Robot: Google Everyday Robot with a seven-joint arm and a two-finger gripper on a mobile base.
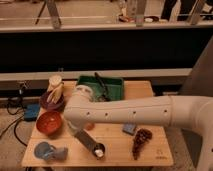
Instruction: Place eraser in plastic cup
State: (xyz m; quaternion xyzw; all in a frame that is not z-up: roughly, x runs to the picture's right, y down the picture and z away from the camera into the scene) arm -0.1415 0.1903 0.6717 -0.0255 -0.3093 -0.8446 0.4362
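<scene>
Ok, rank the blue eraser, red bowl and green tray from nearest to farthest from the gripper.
The gripper sits near the table's front edge.
1. Blue eraser, on the picture's right.
2. Red bowl, on the left.
3. Green tray, at the back.

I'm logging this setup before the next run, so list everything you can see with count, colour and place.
table: one, light wood, centre
tray: one, green, back middle, dark tool inside
plate: one, purple, back left, cream thing on it
bowl: one, red, left side
cup: one, pale blue, front left corner
block: one, blue, right of centre, perhaps the eraser
lump: one, reddish brown, front right
box: one, blue, beyond table's left edge
arm: one, white, extends in from right
gripper: one, dark, low over front centre, right of cup
</scene>
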